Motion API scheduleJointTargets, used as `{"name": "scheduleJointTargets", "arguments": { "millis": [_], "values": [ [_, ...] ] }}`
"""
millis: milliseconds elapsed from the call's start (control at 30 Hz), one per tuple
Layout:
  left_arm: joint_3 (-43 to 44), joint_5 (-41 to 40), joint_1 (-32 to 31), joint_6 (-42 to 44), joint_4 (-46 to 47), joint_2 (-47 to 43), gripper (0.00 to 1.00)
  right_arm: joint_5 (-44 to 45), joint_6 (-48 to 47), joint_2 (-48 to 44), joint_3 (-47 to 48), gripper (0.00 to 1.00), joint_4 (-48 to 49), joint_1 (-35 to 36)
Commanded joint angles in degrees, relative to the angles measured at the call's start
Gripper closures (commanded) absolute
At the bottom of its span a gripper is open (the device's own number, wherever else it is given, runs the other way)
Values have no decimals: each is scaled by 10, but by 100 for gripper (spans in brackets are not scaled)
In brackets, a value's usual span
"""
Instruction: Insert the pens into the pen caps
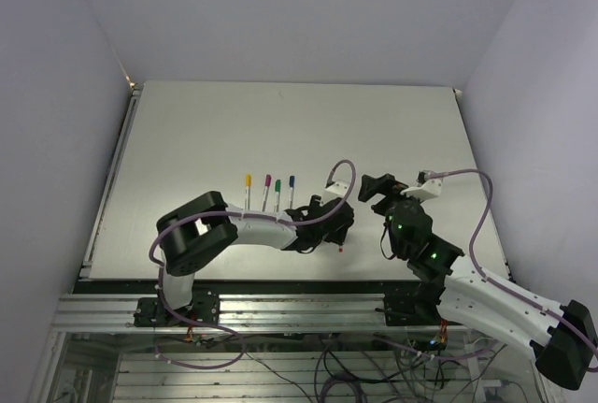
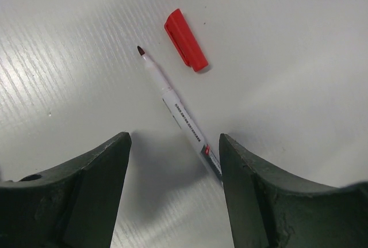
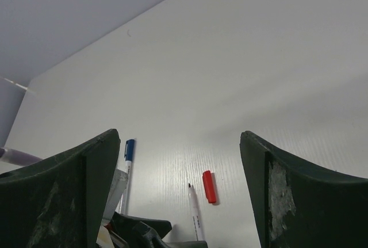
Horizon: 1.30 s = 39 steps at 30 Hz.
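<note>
One uncapped pen [image 2: 175,110] with a dark red tip lies flat on the worktop [image 2: 299,58] between the spread fingers of the left hand [image 2: 174,138], ungripped. Its red cap [image 2: 186,39] lies just past the tip, not touching it. The right hand [image 3: 178,134] hangs wide open and empty, with both ahead of it. Four capped pens [image 1: 267,188] lie in a row beside the left hand.

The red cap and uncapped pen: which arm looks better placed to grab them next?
Probably left. The left gripper, open, hangs over the pen, the red cap lying near its tip; the right gripper, also open, views both from farther away.
</note>
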Motion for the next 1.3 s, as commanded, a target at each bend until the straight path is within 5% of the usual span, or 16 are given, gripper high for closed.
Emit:
{"name": "scheduleJointTargets", "arguments": {
  "millis": [0,300,467,833,1067,1167,1267],
  "values": [
    [28,3,-6,9,-18,19,27,28,8,-5,-1,15,1,-2],
    [55,-24,-10,15,-107,41,30,24,3,-19,-3,16,9,-2],
    [56,-40,-10,19,-154,46,44,20,6,-13,2,16,9,-2],
    [22,-52,-10,31,-209,26,47,13,15,-13,5,16,7,-2],
    [-7,-36,0,19,-207,29,70,17,22,-9,13,16,-10,-2],
    [-25,-14,14,17,-185,26,90,24,25,6,23,16,-39,-2],
    [-41,8,33,22,-161,24,93,39,40,40,45,16,-93,-2]
  ]
}}
